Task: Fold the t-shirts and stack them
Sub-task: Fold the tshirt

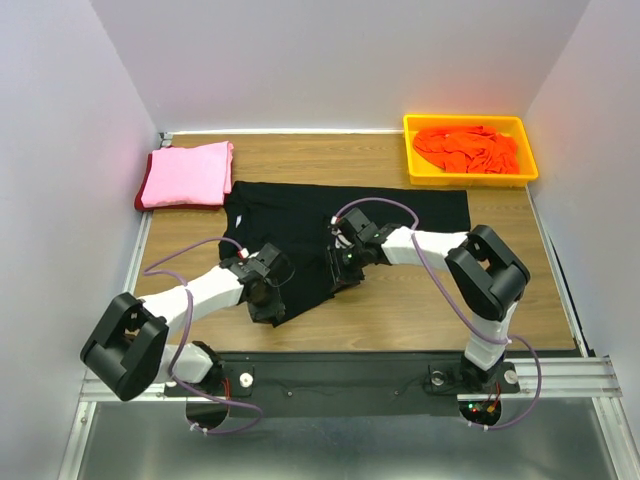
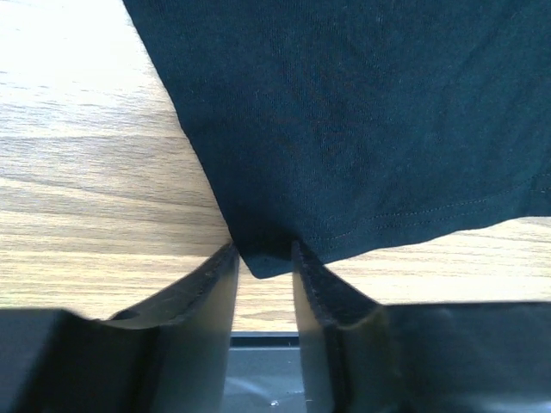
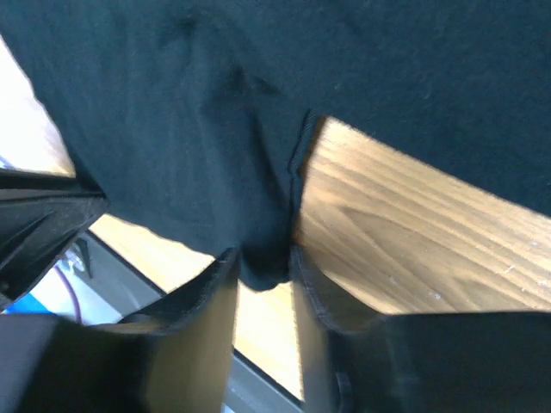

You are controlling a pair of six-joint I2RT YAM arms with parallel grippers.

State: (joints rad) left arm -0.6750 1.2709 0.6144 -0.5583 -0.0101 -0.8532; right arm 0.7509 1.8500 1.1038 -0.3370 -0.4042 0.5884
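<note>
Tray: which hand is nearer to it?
Right. The right hand is mid-table at the black shirt's near edge, left of the tray; the left hand is farther left, at the shirt's near corner.

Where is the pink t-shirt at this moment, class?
In the top external view, the pink t-shirt lies folded at the far left corner of the table, just left of the spread black t-shirt and across from the yellow tray.
</note>
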